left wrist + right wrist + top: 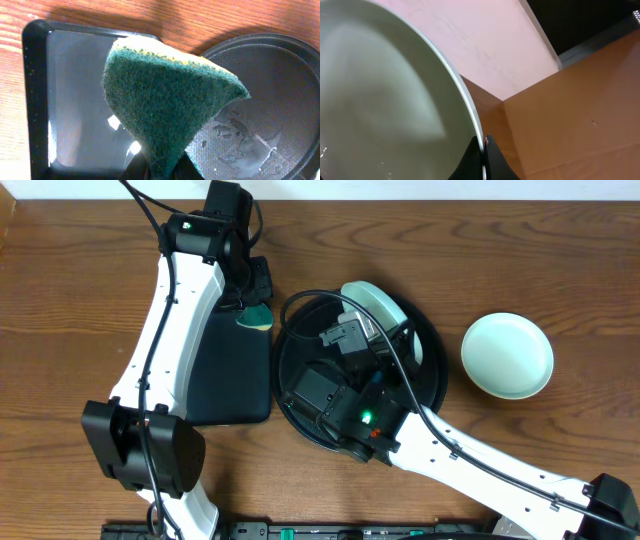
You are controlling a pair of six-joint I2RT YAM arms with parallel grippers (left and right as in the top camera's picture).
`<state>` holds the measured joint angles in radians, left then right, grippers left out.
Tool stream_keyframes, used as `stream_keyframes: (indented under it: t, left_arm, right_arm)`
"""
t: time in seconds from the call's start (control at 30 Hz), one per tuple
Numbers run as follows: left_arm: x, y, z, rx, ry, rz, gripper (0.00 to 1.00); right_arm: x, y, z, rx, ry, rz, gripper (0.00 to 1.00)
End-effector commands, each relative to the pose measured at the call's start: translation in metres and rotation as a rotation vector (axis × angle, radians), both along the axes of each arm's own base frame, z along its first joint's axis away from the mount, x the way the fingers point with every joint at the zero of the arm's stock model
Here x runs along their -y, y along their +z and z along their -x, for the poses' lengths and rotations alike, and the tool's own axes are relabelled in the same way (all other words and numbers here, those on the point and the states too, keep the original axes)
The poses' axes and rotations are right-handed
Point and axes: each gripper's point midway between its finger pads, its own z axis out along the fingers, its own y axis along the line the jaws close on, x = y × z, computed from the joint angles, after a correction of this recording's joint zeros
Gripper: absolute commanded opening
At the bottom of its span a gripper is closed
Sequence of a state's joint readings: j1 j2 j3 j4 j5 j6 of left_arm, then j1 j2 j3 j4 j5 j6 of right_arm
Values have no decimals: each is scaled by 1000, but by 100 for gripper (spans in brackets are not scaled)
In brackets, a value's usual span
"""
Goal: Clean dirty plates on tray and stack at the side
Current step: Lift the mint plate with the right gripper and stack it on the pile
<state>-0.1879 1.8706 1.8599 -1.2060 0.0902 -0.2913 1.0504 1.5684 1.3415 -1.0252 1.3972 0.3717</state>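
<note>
Left claw (250, 302): your left claw is closed on a green and yellow sponge (170, 105), which hides most of its fingers.
Sponge: it sticks out past the claw tips, up in the air. Below it, the corner of the small black tray (75, 100) comes close to the big round tray (270, 90).
Right claw (484, 150): your right claw pinches the rim of a pale plate (385, 100) and holds it tipped up.
Held plate: it is just past the claw tips, above the far side of the big round tray. It looks mint-white, but the light makes that hard to tell.
Round tray: it lies right under your right claw, wet with water drops.
Other plate (507, 355): this other plate lies flat on the worktop (80, 300), well off to the right of your right claw, outside the tray.
</note>
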Motion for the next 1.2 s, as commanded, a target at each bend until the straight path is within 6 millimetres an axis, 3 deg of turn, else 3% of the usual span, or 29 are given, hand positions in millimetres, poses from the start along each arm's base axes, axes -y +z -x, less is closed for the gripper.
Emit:
stream_keyframes:
  t: [0.0,0.17,0.33,0.43,0.6,0.73,0.83,0.97,1.17]
  left_arm:
    - [-3,3,-1,9,-4,-14,8]
    - [-3,3,-1,9,-4,-14,8]
    - [-3,3,-1,9,-4,-14,8]
    - [-3,3,-1,9,-4,-14,8]
    - [-3,3,-1,9,-4,-14,8]
    - [-3,3,-1,9,-4,-14,8]
    - [-3,3,0,5,-4,-14,8]
    - [-3,3,1,0,-4,-15,8]
    - [-3,3,2,-2,-4,-16,8]
  right_arm:
    - [5,17,3,82,-22,-27,1]
    - [8,-12,-5,-35,-30,-178,1]
    - [13,-87,-9,-442,-77,-500,1]
    - [17,-109,-11,-593,-112,-674,1]
    - [26,-123,-22,-769,-88,-887,1]
    - [50,-124,-35,-822,-97,-1051,1]
    - [86,-123,-45,-811,-155,-1164,1]
    - [153,-124,-50,-745,-285,-1246,1]
    - [251,-133,-35,-607,-553,-1263,1]
